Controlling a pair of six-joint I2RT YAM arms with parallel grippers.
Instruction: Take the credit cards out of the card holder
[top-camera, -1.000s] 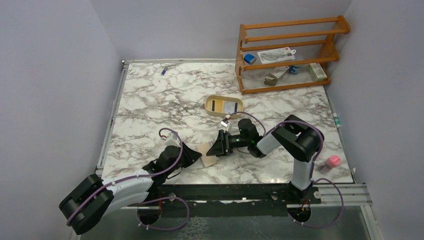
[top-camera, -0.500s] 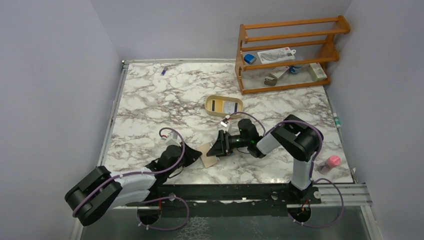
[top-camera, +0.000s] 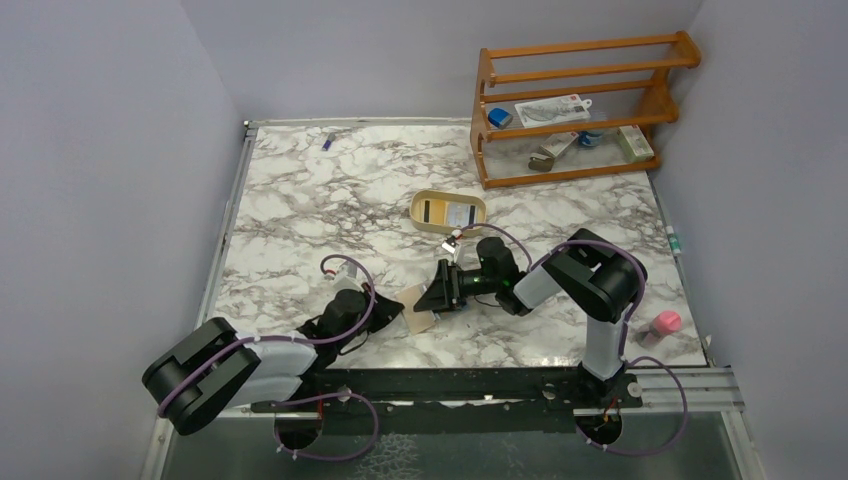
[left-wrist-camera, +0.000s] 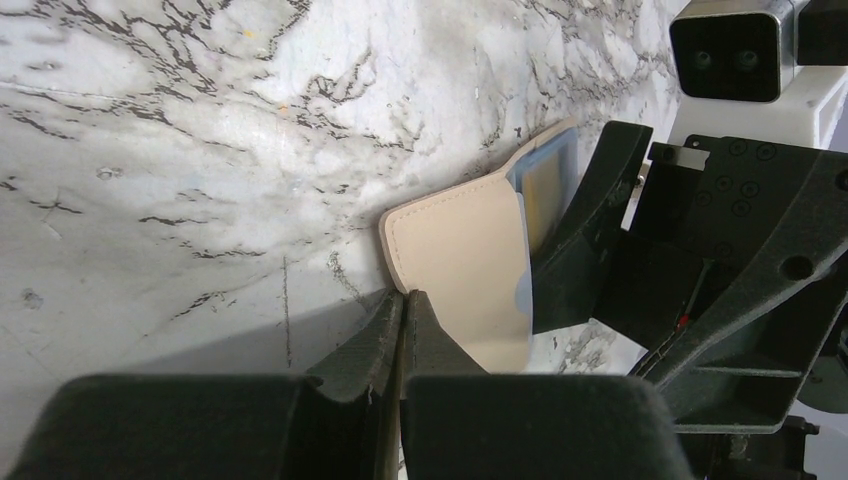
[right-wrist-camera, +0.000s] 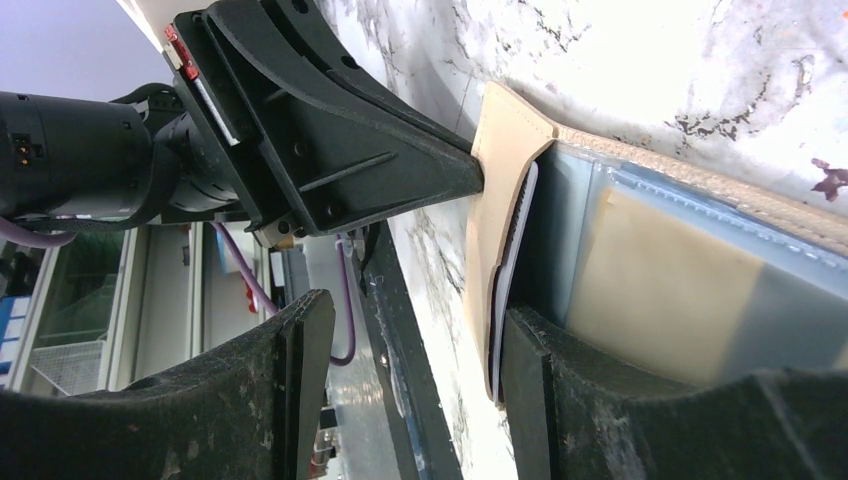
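The tan card holder (top-camera: 418, 308) lies open on the marble table between my two grippers. My left gripper (top-camera: 388, 312) is shut on the edge of its outer flap (left-wrist-camera: 455, 260), fingertips pinched on the flap's corner (left-wrist-camera: 405, 297). My right gripper (top-camera: 437, 294) is open; in the right wrist view (right-wrist-camera: 410, 385) its jaws straddle the raised flap (right-wrist-camera: 492, 200), one finger inside against the clear pockets. A whitish card edge (right-wrist-camera: 510, 280) lies along the flap's inside. A yellowish card (right-wrist-camera: 660, 290) sits behind clear plastic. A bluish pocket (left-wrist-camera: 548, 180) shows in the left wrist view.
A cream oval tray (top-camera: 447, 211) holding cards sits behind the grippers. A wooden rack (top-camera: 575, 110) with small items stands at the back right. A pink object (top-camera: 665, 323) lies near the right edge. A small pen-like item (top-camera: 327, 141) lies at the back left.
The left arm's rear links have swung to the right and forward; its gripper stays clamped on the flap. The right arm and the card holder have hardly moved.
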